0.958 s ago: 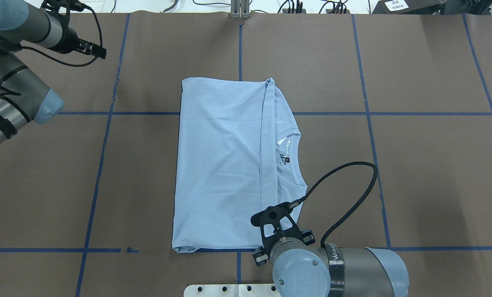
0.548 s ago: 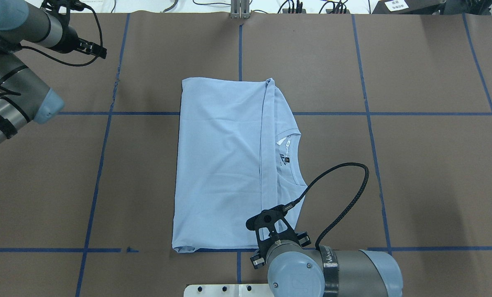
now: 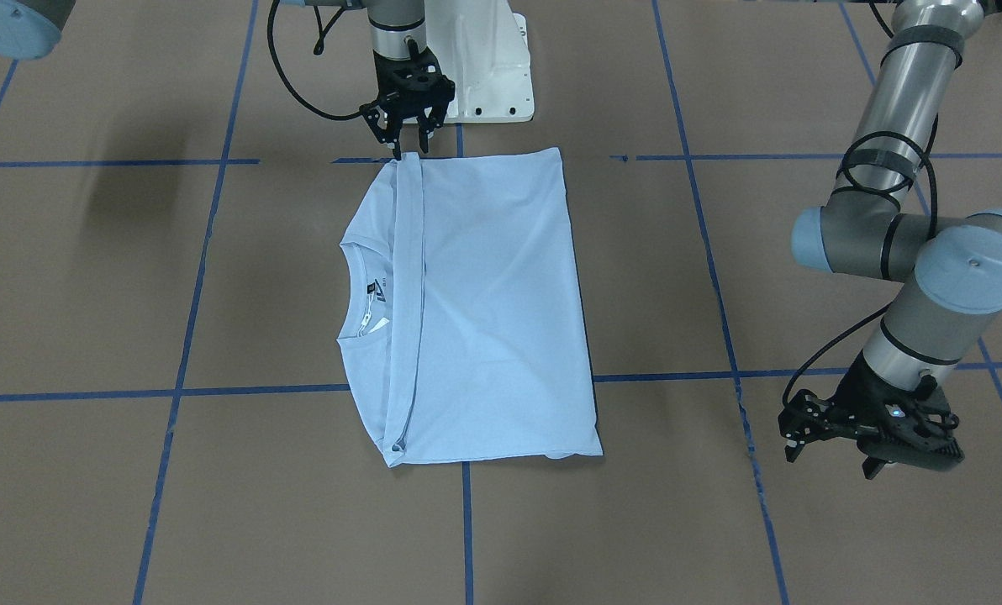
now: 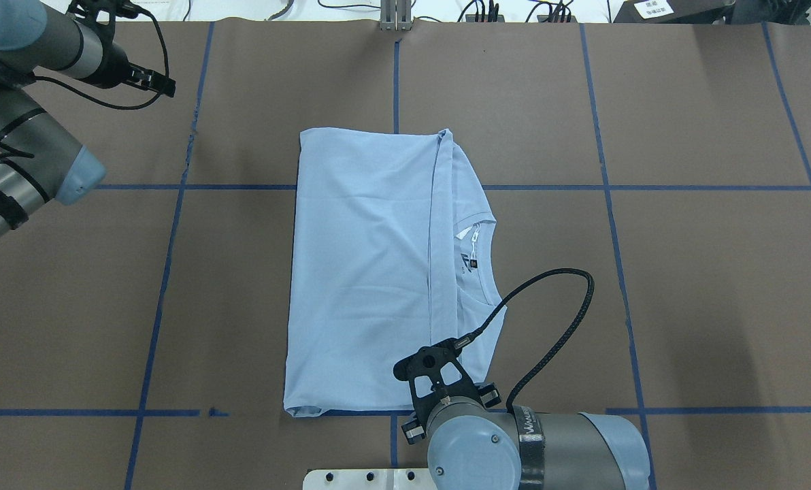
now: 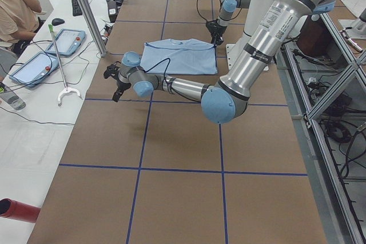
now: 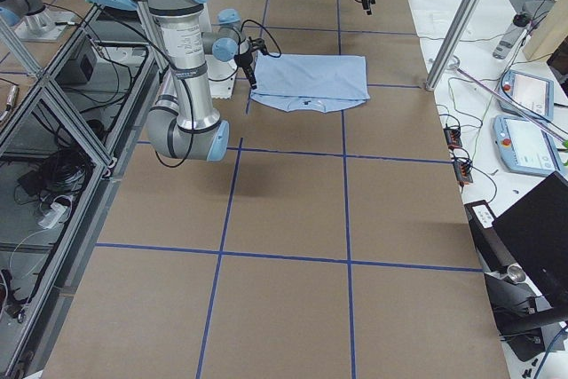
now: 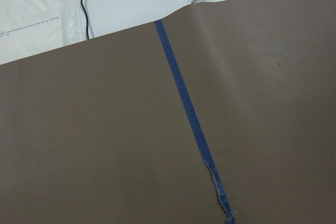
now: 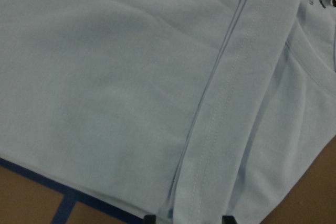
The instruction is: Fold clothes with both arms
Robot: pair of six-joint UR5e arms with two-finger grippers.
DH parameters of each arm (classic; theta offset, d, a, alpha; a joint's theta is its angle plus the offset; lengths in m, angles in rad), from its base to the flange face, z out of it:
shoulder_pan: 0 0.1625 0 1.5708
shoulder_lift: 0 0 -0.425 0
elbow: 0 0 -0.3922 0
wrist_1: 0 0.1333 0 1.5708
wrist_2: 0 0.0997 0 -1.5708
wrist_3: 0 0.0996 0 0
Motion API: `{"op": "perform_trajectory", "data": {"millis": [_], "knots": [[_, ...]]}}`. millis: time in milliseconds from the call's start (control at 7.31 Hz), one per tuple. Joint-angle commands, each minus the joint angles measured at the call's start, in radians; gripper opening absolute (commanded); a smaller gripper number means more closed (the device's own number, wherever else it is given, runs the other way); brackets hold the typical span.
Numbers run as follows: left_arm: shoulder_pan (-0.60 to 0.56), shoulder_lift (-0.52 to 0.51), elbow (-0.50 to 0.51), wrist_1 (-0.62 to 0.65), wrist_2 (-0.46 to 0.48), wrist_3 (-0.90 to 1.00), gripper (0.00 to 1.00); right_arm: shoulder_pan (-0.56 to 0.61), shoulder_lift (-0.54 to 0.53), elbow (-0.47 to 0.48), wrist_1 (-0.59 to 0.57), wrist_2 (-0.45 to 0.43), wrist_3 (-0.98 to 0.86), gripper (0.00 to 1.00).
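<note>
Step in hand, as a judgement: regrasp for a further fold. T-shirt [image 4: 358, 272] lies flat in the middle of the surface [image 4: 684, 286] and is already doubled. Its hem band [image 8: 236, 103] runs across the garment just beside the collar [image 4: 477, 255], where the label shows.

Right arm [image 4: 548, 449] hangs over the T-shirt's robot-side edge. Its jaws stand apart, with one fingertip [image 8: 227, 217] on either side of the hem band's end, and no cloth is pinched.

Left arm [image 3: 904, 244] sits well clear of the T-shirt, beyond its far corner on the robot's left. Its jaws hold nothing and are wide open.

Next move, judged:
- The right jaws descend and close on the band's near end.
- The left arm stays where it is.

Lifting one side alone would likely skew the fold.
</note>
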Motion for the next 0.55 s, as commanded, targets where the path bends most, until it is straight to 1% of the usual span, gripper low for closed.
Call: {"op": "perform_trajectory", "data": {"millis": [0, 137, 274, 411], "knots": [[0.000, 0.000, 0.001, 0.000, 0.000, 0.000, 1.00, -0.001, 0.002, -0.009, 0.000, 0.000, 0.001, 0.33], [0.000, 0.000, 0.001, 0.000, 0.000, 0.000, 1.00, -0.001, 0.002, -0.009, 0.000, 0.000, 0.001, 0.30], [0.000, 0.000, 0.001, 0.000, 0.000, 0.000, 1.00, 0.000, 0.002, -0.009, 0.000, 0.000, 0.001, 0.21], [0.000, 0.000, 0.001, 0.000, 0.000, 0.000, 1.00, 0.000, 0.005, -0.007, 0.000, 0.000, 0.001, 0.00]]}}
